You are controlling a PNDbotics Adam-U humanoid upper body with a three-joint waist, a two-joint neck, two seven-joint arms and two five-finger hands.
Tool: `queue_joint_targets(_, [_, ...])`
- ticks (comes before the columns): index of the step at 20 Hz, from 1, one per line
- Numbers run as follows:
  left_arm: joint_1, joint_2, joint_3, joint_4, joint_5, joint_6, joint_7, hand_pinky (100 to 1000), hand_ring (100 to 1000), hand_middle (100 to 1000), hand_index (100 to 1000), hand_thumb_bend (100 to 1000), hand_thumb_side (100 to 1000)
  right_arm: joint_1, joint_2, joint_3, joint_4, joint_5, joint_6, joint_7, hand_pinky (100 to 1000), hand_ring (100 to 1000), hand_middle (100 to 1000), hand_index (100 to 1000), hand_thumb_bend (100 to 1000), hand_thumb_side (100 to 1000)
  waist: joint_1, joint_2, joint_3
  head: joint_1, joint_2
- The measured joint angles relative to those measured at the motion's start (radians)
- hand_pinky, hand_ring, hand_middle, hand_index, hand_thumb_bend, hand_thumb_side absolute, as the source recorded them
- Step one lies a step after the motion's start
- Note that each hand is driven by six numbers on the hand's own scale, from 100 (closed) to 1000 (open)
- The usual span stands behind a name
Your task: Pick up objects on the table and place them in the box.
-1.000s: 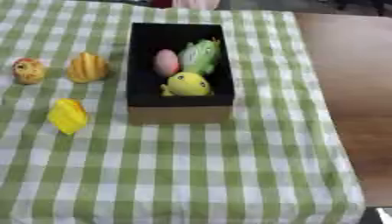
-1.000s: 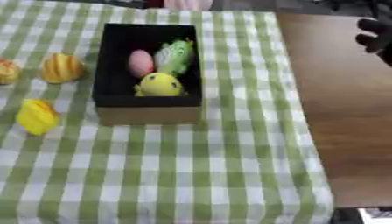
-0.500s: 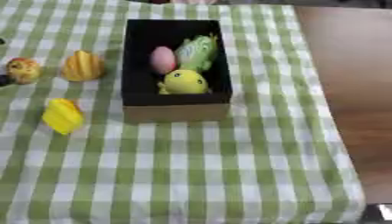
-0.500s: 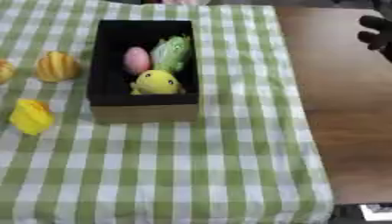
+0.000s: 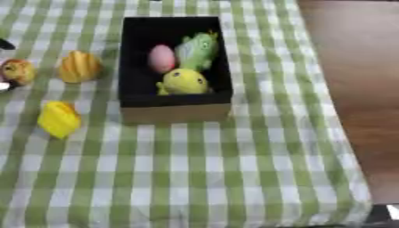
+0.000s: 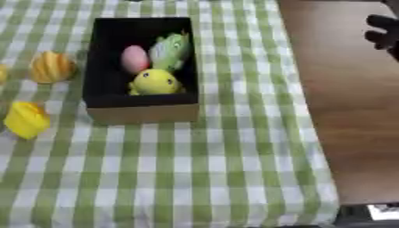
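Even soft light (overall blur)

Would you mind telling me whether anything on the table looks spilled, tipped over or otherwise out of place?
Nothing stands out. The box sits upright with three toys inside, and three more toys lie apart from one another on the checked cloth to its left, nothing spilled.

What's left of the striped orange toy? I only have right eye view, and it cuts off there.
Observer: A round orange-and-red toy lies on the cloth, beside the striped orange toy.
Operator: Anything reaching for it?
Observer: A dark tip, probably the left robot hand, shows at the picture's left edge just above that toy.
Operator: Touching?
Observer: Not that I can see; cloth shows between them.
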Motion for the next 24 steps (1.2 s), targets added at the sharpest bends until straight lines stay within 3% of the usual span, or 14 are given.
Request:
queue_joint_targets(7, [-0.011, -0.016, 0.012, 0.017, -0.007, 0.027, -0.004, 857, 813, 744, 836, 282, 334, -0.014, 0.003, 0.003, 0.000, 0.012, 0.006, 0.001, 1000, 1000, 614, 995, 100, 894, 0.002, 0.009, -0.008, 0.009, 0.000])
queue_joint_targets(13, [-0.011, -0.021, 0.012, 0.021, -0.015, 0.037, -0.030, 803, 721, 637, 741, 103, 233, -0.016, 0.010, 0.008, 0.006, 0.019, 0.011, -0.002, 1000, 1000, 613, 996, 100, 895, 0.002, 0.011, -0.008, 0.010, 0.000])
queue_joint_targets(18, [-0.011, -0.024, 0.011, -0.002, -0.019, 0.051, -0.005, 756, 628, 541, 649, 100, 137, -0.015, 0.010, 0.008, 0.007, 0.020, 0.014, -0.005, 1000, 1000, 612, 996, 100, 894, 0.001, 0.011, -0.008, 0.008, 0.000])
queue_joint_targets(24, [-0.020, -0.026, -0.011, -0.084, -0.013, 0.033, 0.030, 736, 623, 551, 653, 100, 100, -0.007, 0.009, 0.007, 0.008, 0.009, 0.011, -0.010, 1000, 1000, 611, 994, 100, 884, -0.002, -0.004, -0.008, 0.007, 0.000])
